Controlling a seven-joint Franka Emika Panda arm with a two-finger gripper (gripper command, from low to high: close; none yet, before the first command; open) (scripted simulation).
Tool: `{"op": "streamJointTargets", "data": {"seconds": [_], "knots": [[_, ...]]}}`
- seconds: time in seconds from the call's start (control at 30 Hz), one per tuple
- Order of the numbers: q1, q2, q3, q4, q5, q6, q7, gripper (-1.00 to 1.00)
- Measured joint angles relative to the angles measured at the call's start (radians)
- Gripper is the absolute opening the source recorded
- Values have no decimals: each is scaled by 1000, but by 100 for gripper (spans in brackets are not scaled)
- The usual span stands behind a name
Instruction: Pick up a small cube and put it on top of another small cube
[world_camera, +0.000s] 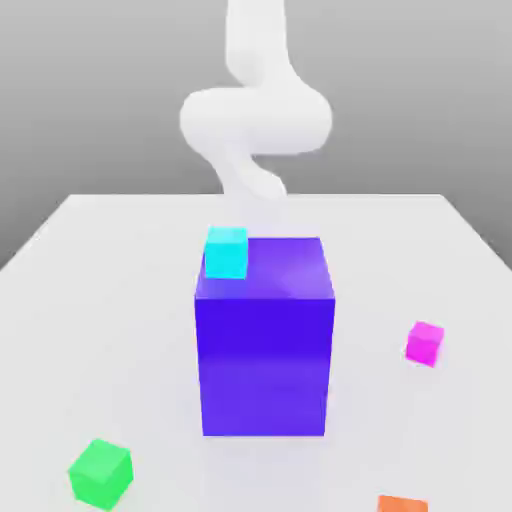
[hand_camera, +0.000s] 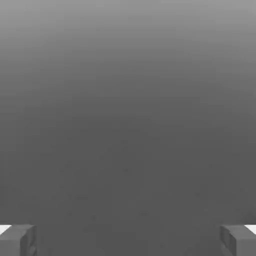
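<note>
If swung low and straight toward the small magenta cube (world_camera: 424, 344), likely to clip the tall purple-blue block (world_camera: 265, 365), with the white Panda arm (world_camera: 256, 120) rising up behind it. Possible result: block nudged, small cyan cube (world_camera: 227, 253) knocked off its perch near the top's edge on the exterior view's left. Best to lift clear first, then travel.

Jaws of the two-finger gripper (hand_camera: 128, 241) spread wide, with nothing between them. Magenta cube lying on the pale tabletop (world_camera: 110, 300), toward the exterior view's right, well apart from the block. Seen set at an angle there; if pinched without a matching wrist turn, apt to twist, catch by a corner and slip.

Impossible to tell which cube to stack on. With the small green cube (world_camera: 101, 474), also turned askew, or the orange cube (world_camera: 403, 505), cut off by the frame: risk of an off-centre release and a topple. With the cyan one: risk of pushing it over the block's edge through pressing too hard.
</note>
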Motion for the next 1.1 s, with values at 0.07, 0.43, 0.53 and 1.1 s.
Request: {"op": "streamJointTargets", "data": {"seconds": [0.07,0.43,0.53,1.1], "knots": [[59,44,-8,-33,2,33,-95,0],[356,272,-34,-206,17,202,-587,0],[434,334,-37,-253,23,248,-723,0],[795,685,31,-518,28,508,-1467,0]]}}
